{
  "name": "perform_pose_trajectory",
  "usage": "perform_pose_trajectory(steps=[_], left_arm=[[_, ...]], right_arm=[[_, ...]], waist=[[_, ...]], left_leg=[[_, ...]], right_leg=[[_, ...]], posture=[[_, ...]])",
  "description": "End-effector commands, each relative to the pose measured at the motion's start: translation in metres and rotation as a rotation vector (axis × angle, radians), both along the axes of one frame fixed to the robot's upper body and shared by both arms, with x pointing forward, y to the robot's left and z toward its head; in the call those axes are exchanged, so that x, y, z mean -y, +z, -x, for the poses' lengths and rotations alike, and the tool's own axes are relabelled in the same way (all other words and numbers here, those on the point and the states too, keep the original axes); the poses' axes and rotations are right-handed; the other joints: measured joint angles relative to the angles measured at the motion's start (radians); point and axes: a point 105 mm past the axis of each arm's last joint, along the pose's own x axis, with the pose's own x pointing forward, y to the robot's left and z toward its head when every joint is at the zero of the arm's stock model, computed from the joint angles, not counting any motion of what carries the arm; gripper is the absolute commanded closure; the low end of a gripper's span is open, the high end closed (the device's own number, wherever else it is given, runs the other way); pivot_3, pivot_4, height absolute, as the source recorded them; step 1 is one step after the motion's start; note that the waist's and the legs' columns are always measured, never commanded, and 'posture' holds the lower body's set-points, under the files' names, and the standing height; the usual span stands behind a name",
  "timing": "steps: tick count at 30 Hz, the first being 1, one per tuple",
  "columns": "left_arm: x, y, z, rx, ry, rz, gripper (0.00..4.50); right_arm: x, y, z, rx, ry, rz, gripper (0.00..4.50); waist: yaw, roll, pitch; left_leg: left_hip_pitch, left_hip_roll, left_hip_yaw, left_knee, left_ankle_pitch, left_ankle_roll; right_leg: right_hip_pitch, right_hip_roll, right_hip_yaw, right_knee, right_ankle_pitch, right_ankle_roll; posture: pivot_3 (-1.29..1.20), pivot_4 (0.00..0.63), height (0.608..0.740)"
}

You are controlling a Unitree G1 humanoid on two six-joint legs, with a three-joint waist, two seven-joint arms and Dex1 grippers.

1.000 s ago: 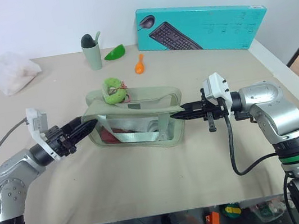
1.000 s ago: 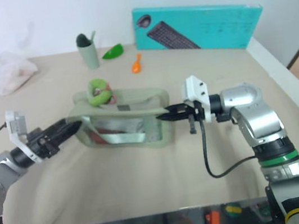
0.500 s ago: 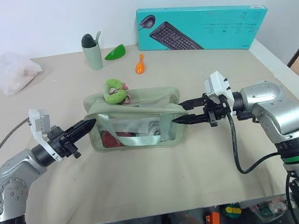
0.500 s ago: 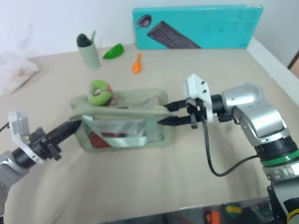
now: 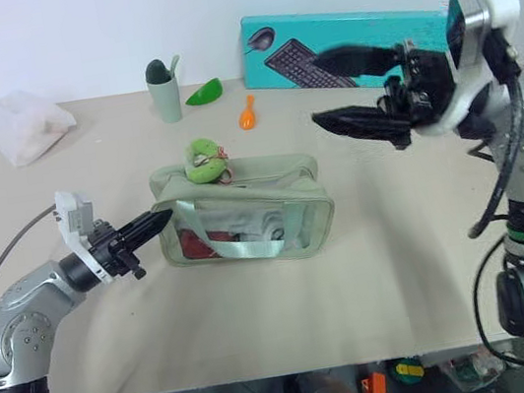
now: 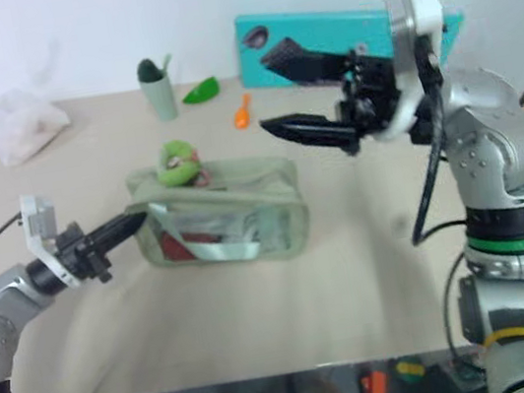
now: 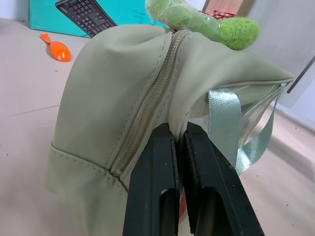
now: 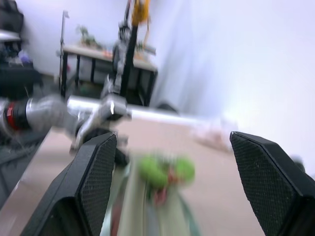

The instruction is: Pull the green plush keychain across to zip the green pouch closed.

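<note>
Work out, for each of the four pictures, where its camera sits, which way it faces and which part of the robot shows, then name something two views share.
Left eye: on the head, looking down over the table; both arms, the green pouch between them.
Right eye: beside it, same scene, the right gripper raised and open.
Left wrist: along the shut left gripper at the pouch's end seam and zipper.
Right wrist: between its wide-apart fingers toward the pouch and left arm.
Shared: the green plush keychain appears in both wrist views.

No legible text, brand or number was found anywhere; the teal keyboard box (image 5: 354,39) bore a printed keyboard and mouse picture plus small marks, too fine to read
</note>
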Motion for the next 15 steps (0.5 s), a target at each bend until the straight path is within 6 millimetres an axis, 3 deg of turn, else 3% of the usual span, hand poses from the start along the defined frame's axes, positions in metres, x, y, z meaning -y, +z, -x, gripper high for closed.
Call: perform_pose_trajectory(steps=[1, 4, 7, 15], left_arm=[[0.008, 0.004, 0.004, 0.025, -0.035, -0.014, 4.5], [0.009, 0.004, 0.004, 0.03, -0.033, -0.009, 4.5], [0.009, 0.004, 0.005, 0.031, -0.03, -0.006, 4.5], [0.01, 0.004, 0.009, 0.033, -0.02, 0.01, 4.5]], right_arm=[[-0.037, -0.011, 0.002, 0.232, -0.034, 0.18, 0.71], [-0.053, -0.034, -0.002, 0.387, -0.032, 0.34, 0.71], [-0.058, -0.044, -0.009, 0.478, -0.048, 0.409, 0.71], [-0.073, -0.025, -0.016, 0.609, -0.06, 0.352, 0.71]], waist=[[0.0, 0.0, 0.0], [0.001, 0.0, 0.0], [0.003, 0.0, 0.0], [0.003, 0.0, 0.0]], left_leg=[[0.0, 0.0, 0.0, 0.0, 0.0, 0.0], [-0.002, -0.001, 0.001, 0.0, 0.0, 0.0], [-0.003, -0.002, 0.0, 0.0, -0.001, 0.001], [-0.003, -0.003, 0.0, 0.001, -0.001, 0.002]], right_leg=[[0.0, 0.0, 0.0, 0.0, 0.0, 0.0], [-0.001, -0.002, 0.0, 0.0, 0.0, 0.001], [-0.001, -0.004, 0.0, -0.001, -0.001, 0.001], [-0.001, -0.004, 0.0, -0.001, -0.001, 0.001]], posture=[[0.0, 0.15, 0.74], [0.0, 0.15, 0.74], [0.0, 0.15, 0.74], [0.0, 0.15, 0.74]])
